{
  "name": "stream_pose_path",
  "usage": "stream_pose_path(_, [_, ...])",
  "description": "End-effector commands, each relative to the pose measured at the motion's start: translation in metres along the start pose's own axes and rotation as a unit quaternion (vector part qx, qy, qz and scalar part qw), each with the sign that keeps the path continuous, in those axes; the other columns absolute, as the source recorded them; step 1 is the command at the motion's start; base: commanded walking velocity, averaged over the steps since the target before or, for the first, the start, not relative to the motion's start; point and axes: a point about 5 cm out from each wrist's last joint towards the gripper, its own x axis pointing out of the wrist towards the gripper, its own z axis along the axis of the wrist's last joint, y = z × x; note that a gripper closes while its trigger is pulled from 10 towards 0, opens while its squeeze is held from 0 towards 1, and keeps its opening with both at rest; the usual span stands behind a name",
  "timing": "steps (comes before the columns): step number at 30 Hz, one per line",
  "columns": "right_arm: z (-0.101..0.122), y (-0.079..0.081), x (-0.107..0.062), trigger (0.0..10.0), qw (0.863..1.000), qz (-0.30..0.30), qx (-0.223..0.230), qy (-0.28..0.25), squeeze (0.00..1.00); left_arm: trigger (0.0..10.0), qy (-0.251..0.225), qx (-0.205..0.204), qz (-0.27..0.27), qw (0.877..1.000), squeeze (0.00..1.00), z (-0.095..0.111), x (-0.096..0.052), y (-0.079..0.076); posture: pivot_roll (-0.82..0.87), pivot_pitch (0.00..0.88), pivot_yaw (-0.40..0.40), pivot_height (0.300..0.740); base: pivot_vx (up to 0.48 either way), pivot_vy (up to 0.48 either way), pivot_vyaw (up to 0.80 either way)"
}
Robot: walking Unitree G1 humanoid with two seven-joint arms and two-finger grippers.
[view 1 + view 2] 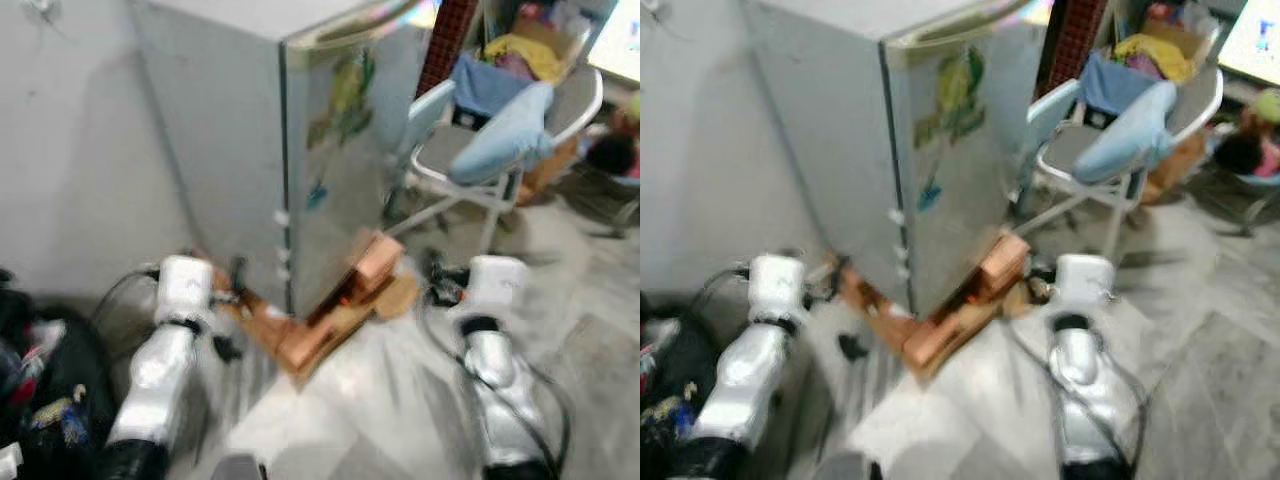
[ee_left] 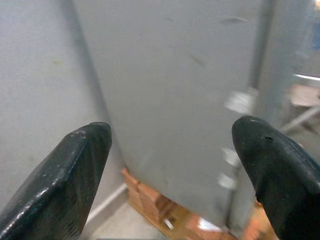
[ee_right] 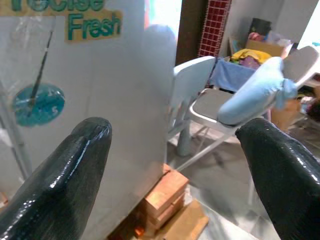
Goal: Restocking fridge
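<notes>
Fridge (image 1: 300, 150) is seen corner-on, door closed, raised on stacked bricks (image 1: 330, 310) and wood scraps. Head views are blurred, so fine detail can't be trusted.

Left gripper (image 2: 170, 150) is spread wide, nothing held; it is aimed at the fridge's grey side panel, near the corner edge. Right gripper (image 3: 175, 150) is also spread wide and empty; it is aimed at the door face with the "Fresh" sticker (image 3: 95, 25), chair (image 3: 225, 105) beyond. Both arms are raised, one either side of the fridge corner. No stock items are seen in either gripper; whether any lie nearby can't be told.

Judged stage: approach, door not yet opened.

Risks:
- Bricks look loosely stacked and stick out past the fridge base. A hard pull on the door, or a foot or arm knocking them, could shift the stack and rock the fridge.
- The corner is faced, not the door. If reached from here, the handle edge could be missed, or a finger scraped along the panel.
- Chair sits near the door side; door swing or the right arm may be blocked or may clip it.
- A dark clutter pile (image 1: 40, 380) lies by the left arm; cables there could be snagged in a side step.
- A person (image 1: 615, 150) sits low beyond the chair, well apart; clearance should be kept.
</notes>
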Motion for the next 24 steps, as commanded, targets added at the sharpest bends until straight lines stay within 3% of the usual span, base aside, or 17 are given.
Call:
stream_pose_path(1, [-0.0010, -0.0131, -0.0018, 10.0, 1.000, -0.020, -0.011, 0.004, 0.00, 10.0, -0.002, -0.011, -0.008, 1.000, 0.00, 0.0013, 0.0007, -0.0086, -0.01, 0.020, -0.031, 0.740, 0.000, 0.480, -0.45])
stream_pose_path(3, [-0.0011, -0.0131, -0.0021, 10.0, 1.000, -0.019, -0.014, 0.004, 0.00, 10.0, -0.016, -0.007, -0.017, 1.000, 0.00, 0.0026, -0.0018, -0.0084, -0.01, 0.021, -0.031, 0.740, 0.000, 0.480, -0.45])
stream_pose_path(9, [-0.0022, -0.0140, -0.0029, 10.0, 1.000, -0.024, -0.011, 0.006, 0.00, 10.0, -0.015, -0.009, -0.013, 1.000, 0.00, 0.0010, -0.0055, -0.0056, -0.01, 0.022, -0.029, 0.740, 0.000, 0.000, -0.63])
stream_pose_path(18, [-0.0042, -0.0128, -0.0063, 10.0, 1.000, -0.025, -0.011, 0.013, 0.00, 10.0, -0.016, -0.007, -0.005, 1.000, 0.00, 0.0014, -0.0084, -0.0034, 0.00, 0.033, -0.029, 0.740, 0.000, 0.000, -0.05])
stream_pose_path(24, [-0.0025, -0.0114, -0.0059, 10.0, 1.000, -0.021, -0.010, 0.011, 0.00, 10.0, -0.016, -0.007, -0.002, 1.000, 0.00, 0.0029, -0.0052, 0.0005, -0.01, 0.041, -0.029, 0.740, 0.000, 0.260, -0.80])
